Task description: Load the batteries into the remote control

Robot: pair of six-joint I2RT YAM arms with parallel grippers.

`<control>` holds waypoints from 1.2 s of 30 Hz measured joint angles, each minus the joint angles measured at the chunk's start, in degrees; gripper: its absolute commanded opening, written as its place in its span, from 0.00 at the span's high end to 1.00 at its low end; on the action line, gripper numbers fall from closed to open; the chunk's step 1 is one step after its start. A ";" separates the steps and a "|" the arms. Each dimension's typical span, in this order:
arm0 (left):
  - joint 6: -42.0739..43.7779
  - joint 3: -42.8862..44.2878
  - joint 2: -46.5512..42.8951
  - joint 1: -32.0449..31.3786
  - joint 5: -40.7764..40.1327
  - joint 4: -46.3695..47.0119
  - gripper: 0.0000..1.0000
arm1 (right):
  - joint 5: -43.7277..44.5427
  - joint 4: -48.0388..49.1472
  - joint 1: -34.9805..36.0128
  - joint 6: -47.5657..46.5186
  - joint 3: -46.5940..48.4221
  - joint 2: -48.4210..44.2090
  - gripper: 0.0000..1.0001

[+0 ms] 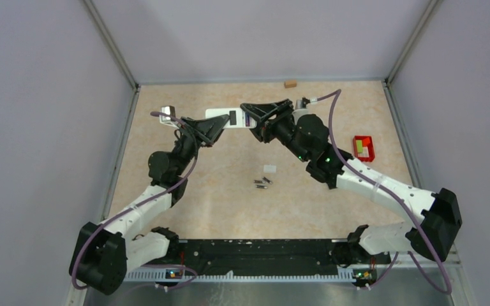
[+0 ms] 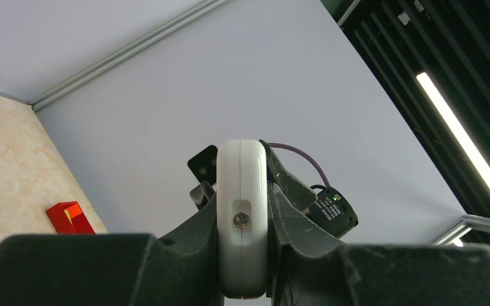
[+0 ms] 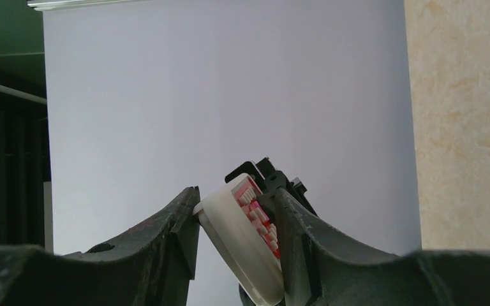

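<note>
The white remote control (image 1: 217, 115) hangs above the far middle of the table, held between both arms. In the left wrist view its narrow white end (image 2: 242, 191), with a screw in it, is clamped upright in my left gripper (image 2: 242, 255), which is shut on it. In the right wrist view the remote (image 3: 233, 239) lies tilted across my right gripper (image 3: 235, 220): one fingertip touches its back edge and the other presses its red-and-white button face. The batteries (image 1: 263, 183), small dark cylinders, lie loose on the table nearer the arms, apart from both grippers.
A small white piece (image 1: 269, 168) lies just beyond the batteries. A red box (image 1: 363, 148) sits at the right and shows too in the left wrist view (image 2: 69, 218). A small brown block (image 1: 289, 83) rests by the back wall. The grey-white thing at the back left is my left arm's wrist camera.
</note>
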 measured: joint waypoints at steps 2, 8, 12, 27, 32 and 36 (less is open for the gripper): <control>0.28 0.35 -0.72 0.00 -0.02 -1.70 1.00 | -0.07 0.90 -0.04 0.13 -0.52 0.00 0.83; 0.76 1.77 -1.81 0.00 0.02 -5.64 1.00 | -1.42 4.50 -0.76 0.59 -2.38 -0.04 0.85; 0.70 1.86 -1.84 -0.02 0.35 -7.13 1.00 | -2.60 7.43 -1.44 1.03 -4.87 -0.31 0.85; 0.61 2.38 -4.46 -0.04 1.38 -12.35 1.00 | -9.66 6.93 -3.78 -8.13 -5.64 -1.79 0.77; -0.07 2.69 -4.61 0.00 1.57 -13.97 1.00 | -10.01 5.05 -3.87 -14.05 -5.07 -2.40 0.76; -1.62 2.73 -4.50 0.07 1.77 -14.01 1.00 | -10.19 5.60 -3.87 -18.25 -5.09 -2.56 0.71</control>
